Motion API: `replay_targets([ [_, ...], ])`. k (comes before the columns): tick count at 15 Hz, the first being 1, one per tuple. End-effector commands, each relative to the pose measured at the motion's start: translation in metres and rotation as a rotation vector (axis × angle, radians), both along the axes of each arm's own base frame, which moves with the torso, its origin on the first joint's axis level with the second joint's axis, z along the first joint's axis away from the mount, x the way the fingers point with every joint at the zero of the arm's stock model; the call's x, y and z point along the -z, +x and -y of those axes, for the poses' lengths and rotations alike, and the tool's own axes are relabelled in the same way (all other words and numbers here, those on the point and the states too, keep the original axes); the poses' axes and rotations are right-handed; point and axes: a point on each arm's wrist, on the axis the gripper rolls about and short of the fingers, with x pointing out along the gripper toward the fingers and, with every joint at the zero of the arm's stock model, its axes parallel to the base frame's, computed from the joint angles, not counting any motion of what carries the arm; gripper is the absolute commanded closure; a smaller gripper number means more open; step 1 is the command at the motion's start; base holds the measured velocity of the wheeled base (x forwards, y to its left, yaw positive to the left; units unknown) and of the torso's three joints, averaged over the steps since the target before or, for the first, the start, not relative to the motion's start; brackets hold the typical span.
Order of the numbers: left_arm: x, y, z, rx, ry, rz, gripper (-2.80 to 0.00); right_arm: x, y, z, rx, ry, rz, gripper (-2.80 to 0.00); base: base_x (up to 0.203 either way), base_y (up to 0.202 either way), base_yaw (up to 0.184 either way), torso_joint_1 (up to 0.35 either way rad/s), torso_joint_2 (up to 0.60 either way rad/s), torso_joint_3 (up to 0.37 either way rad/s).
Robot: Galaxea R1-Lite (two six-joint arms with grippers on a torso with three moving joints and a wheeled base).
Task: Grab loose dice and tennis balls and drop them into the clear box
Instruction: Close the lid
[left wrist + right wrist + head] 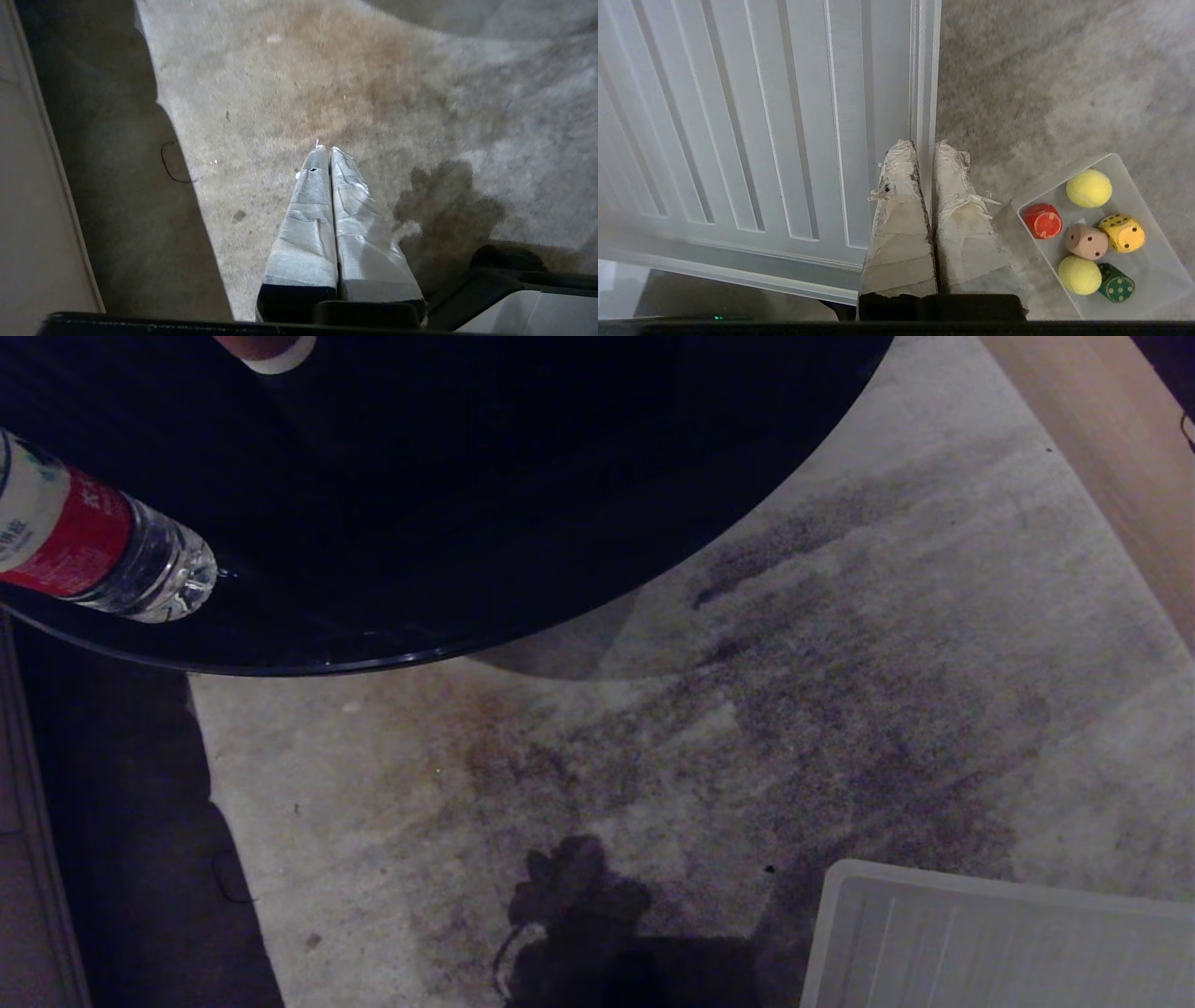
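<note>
Since all four dice (1096, 242) and both tennis balls (1088, 188) already lie inside the clear box (1150, 275), I judge nothing loose is left to collect. My right claw (924, 147) hangs with its fingers pressed together, holding nothing, over the edge of the ribbed panel (738, 116); the box sits on the carpet (1041, 70) just beside it (the nearer arm by far). My left claw (329, 151), also closed and empty, hovers above stained carpet. A bottle (103, 546) stands on the dark round surface (467, 476).
</note>
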Motion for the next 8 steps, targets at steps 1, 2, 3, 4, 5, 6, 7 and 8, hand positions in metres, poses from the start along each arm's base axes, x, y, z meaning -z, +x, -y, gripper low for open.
replay_targets([
  [1,0.0002,0.0002,-0.0001,-0.003,-0.006,-0.001,0.0,0.0,0.0002,0.0,0.0,0.0,-0.004,0.0,0.0,0.0,0.0,0.0,0.0,0.198],
  [2,0.0003,0.0002,-0.0001,-0.003,-0.008,-0.002,0.0,0.0,0.0002,0.0,0.0,0.0,-0.004,0.0,0.0,0.0,0.0,0.002,0.0,0.21],
  [3,0.0004,0.0002,-0.0001,-0.003,-0.006,-0.003,0.0,0.0,0.0002,0.0,0.0,0.0,-0.004,0.0,0.0,0.0,0.0,0.002,0.0,0.204],
  [4,0.0004,0.0002,0.0,0.0,-0.001,-0.003,0.0,0.0,0.0002,0.0,0.0,0.0,-0.004,0.0,0.0,0.0,0.0,0.002,0.0,0.203],
  [5,0.0002,0.0002,0.0,0.002,0.001,-0.001,0.0,0.0,0.0002,0.0,0.0,0.0,-0.004,0.0,0.0,0.0,0.0,0.005,0.0,0.205],
  [6,0.0004,0.0002,0.0,0.002,0.001,-0.003,0.0,0.0,0.0002,0.0,0.0,0.0,-0.004,0.0,0.0,0.0,0.0,0.002,0.0,0.205],
  [7,0.0003,0.0002,0.0,0.002,0.001,-0.003,0.0,0.0,0.0002,0.0,0.0,0.0,-0.004,0.0,0.0,0.0,0.0,0.002,0.0,0.194],
  [8,0.0004,0.0002,0.0,0.002,0.003,-0.003,0.0,0.0,0.0002,0.0,0.0,0.0,-0.004,0.0,0.0,0.0,0.0,0.002,0.0,0.19],
])
